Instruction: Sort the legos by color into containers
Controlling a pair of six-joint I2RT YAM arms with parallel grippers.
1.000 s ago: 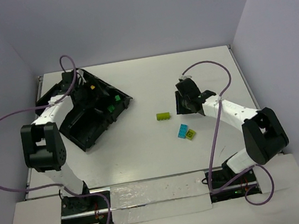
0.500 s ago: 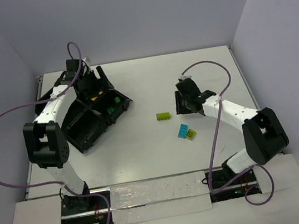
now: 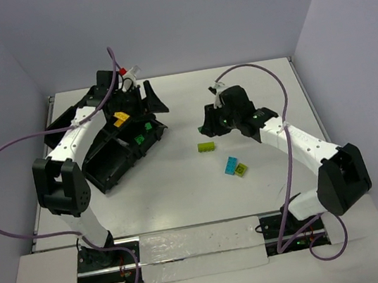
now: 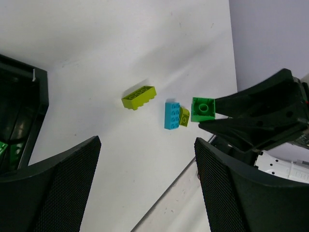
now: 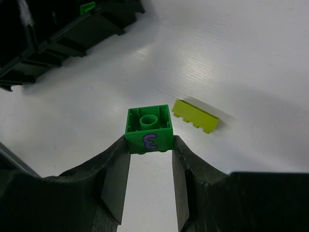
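- Right pincer (image 5: 149,147) pinched a green brick (image 5: 148,126); I held it clear of the desk (image 5: 251,53) for carrying to the tray (image 3: 111,169).
- Left pincer (image 4: 145,188) hung spread, empty, near that tray; lime brick (image 3: 207,146) and cyan brick (image 3: 232,165) lay loose.

One black plastic compartment tray (image 3: 111,169), two lime green studded plastic bricks (image 3: 207,146), one cyan studded brick (image 3: 232,166), three bright green studded bricks (image 5: 148,130), two yellow bricks (image 3: 120,118).
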